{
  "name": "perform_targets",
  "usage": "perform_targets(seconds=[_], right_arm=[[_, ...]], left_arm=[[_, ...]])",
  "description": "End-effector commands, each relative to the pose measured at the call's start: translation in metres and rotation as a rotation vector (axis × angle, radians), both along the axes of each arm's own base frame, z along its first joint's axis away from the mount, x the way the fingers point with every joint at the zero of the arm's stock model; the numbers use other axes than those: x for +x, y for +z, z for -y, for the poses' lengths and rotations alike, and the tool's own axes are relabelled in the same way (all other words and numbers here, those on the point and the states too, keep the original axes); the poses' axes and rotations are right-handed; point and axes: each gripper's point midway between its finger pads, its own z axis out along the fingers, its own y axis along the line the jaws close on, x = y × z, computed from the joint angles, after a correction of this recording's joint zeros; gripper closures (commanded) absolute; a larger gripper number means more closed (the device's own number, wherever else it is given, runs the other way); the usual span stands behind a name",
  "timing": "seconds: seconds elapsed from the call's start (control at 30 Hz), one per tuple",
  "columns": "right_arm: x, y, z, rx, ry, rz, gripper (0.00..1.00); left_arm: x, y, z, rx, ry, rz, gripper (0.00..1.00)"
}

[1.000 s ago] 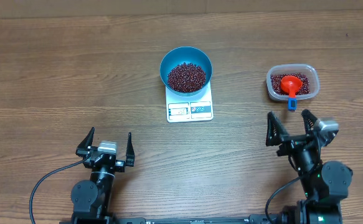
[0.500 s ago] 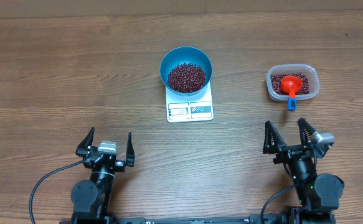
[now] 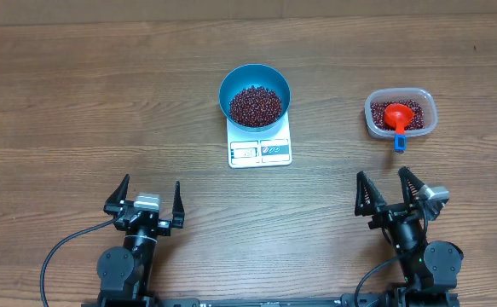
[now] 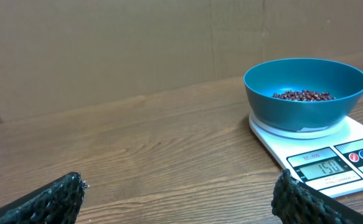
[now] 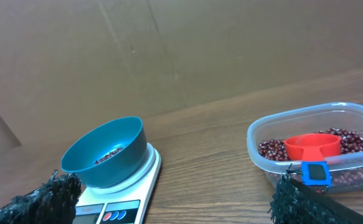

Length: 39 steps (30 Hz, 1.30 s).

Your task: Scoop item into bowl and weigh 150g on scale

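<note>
The blue bowl [image 3: 255, 81] stands on the white scale [image 3: 261, 152] at mid-table and holds a heap of dark red beans [image 3: 255, 104]. The left wrist view shows the bowl [image 4: 304, 102], the beans [image 4: 302, 95] and the scale [image 4: 349, 140], whose display reads 150. My left gripper [image 3: 152, 181] [image 4: 180, 186] is open and empty near the front edge, well short of the scale. At the front right my right gripper [image 3: 380, 173] [image 5: 176, 183] is also open, holding nothing. From the right wrist, bowl [image 5: 106, 152] and scale [image 5: 145, 180] lie ahead on the left.
A clear plastic container [image 3: 424, 100] at the right holds more beans and an orange-red scoop [image 3: 399, 114] with a blue handle end. In the right wrist view the container [image 5: 262, 146] and scoop [image 5: 312, 146] sit just beyond the right finger. A cardboard wall backs the table.
The right arm has drawn back toward the front edge and slightly left, away from the container. The left arm, bowl and scale have not moved.
</note>
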Motion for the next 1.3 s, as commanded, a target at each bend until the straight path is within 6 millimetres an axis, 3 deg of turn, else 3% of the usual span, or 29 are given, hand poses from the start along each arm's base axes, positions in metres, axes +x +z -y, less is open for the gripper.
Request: perform_targets(seconds=[0.0,0.63,1.27], right_arm=[[0.001,-0.002,0.003,0.010,-0.019,0.001,0.00],[0.002,-0.003,0.009,-0.010,-0.055,0.001,0.00],[-0.005,0.000,-0.018,-0.361,0.106,0.106,0.00]], left_arm=[[0.000,-0.001,-0.002,-0.014,0.011,-0.001,0.01],[0.000,-0.001,-0.002,-0.014,0.011,-0.001,0.01],[0.000,-0.001,-0.002,-0.014,0.011,-0.001,0.01]])
